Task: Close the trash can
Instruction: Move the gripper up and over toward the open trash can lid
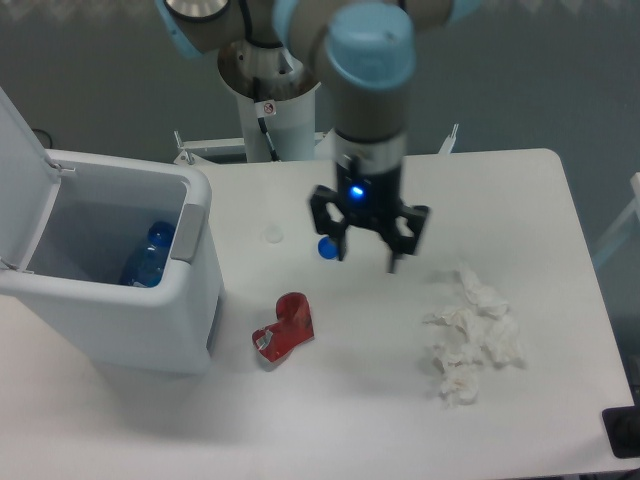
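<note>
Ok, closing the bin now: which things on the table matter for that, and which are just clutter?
Belongs to the job:
- trash can, lid standing open
- gripper, open and empty, out over the table

Just lying about:
- blue cap
- crushed red can
- crumpled tissue
- blue bottle inside the bin
</note>
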